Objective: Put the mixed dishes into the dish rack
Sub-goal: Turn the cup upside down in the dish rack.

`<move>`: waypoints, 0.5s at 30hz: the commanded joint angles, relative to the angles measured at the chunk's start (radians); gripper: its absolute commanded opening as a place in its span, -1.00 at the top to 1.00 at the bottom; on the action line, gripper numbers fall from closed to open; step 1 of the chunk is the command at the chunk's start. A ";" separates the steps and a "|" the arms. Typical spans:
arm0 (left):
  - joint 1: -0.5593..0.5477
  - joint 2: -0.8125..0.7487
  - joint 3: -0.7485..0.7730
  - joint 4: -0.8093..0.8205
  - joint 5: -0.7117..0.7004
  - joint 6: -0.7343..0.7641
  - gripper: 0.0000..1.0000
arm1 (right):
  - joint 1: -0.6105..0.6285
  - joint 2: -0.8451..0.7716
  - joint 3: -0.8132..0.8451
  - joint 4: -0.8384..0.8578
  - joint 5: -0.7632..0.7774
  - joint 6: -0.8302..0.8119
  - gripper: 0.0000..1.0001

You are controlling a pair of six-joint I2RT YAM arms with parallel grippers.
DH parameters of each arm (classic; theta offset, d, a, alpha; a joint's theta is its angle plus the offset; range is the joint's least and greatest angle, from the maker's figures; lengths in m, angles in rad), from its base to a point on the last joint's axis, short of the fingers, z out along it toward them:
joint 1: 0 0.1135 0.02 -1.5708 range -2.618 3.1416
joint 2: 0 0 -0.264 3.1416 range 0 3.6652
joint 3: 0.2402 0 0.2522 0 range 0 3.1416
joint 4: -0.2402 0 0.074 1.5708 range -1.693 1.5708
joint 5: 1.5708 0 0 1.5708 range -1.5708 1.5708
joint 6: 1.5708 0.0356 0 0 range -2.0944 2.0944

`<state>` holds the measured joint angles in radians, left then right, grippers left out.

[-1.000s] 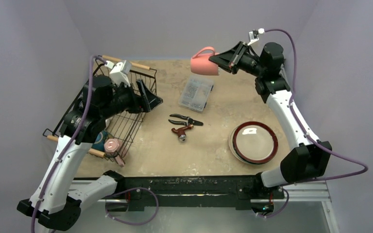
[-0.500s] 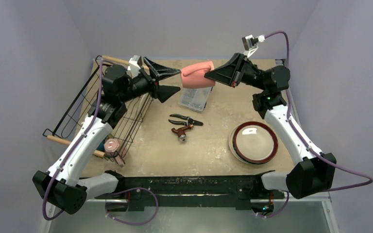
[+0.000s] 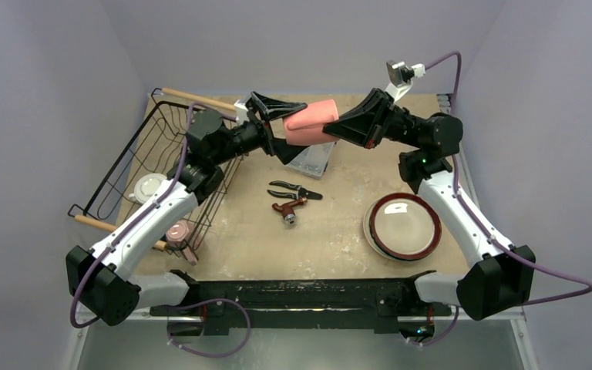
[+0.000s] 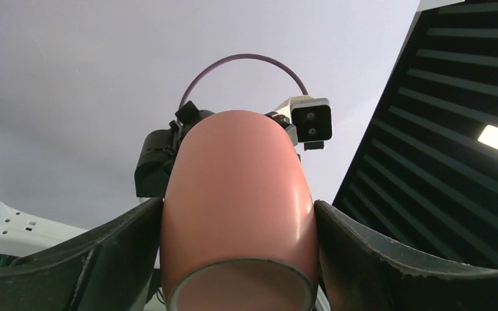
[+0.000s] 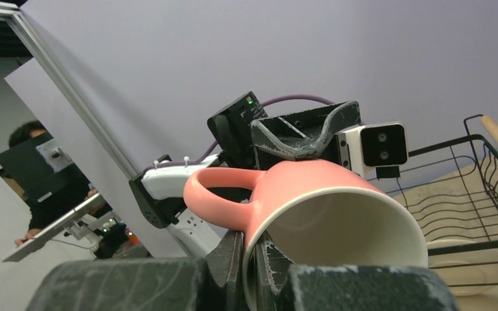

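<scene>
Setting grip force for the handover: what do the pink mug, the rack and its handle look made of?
The pink mug looks like glazed ceramic: glossy pink outside with soft highlights, cream inside, thick rim. The dish rack is thin black wire, probably coated metal, since it looks matte with no bare shine. The rack handle looks like a pale, unpainted wooden rod.

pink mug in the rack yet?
No, the pink mug is up in the air, pinched at its rim by the right gripper, outside the dish rack.
</scene>
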<state>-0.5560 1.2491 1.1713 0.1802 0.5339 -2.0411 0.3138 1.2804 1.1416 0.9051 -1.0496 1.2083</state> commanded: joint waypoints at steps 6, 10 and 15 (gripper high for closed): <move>-0.009 0.001 0.094 0.138 0.059 -0.146 -0.60 | 0.028 -0.039 0.020 -0.186 -0.098 -0.287 1.00; -0.008 0.018 0.112 0.174 0.065 -0.134 -0.72 | 0.036 -0.026 0.013 -0.207 -0.117 -0.304 1.00; -0.008 0.044 0.134 0.238 0.067 -0.156 -0.69 | 0.042 -0.024 0.013 -0.253 -0.119 -0.333 1.00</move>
<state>-0.5510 1.3018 1.1881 0.1734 0.5747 -2.0346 0.3267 1.2499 1.1431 0.7303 -1.1057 0.9401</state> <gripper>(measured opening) 0.857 0.035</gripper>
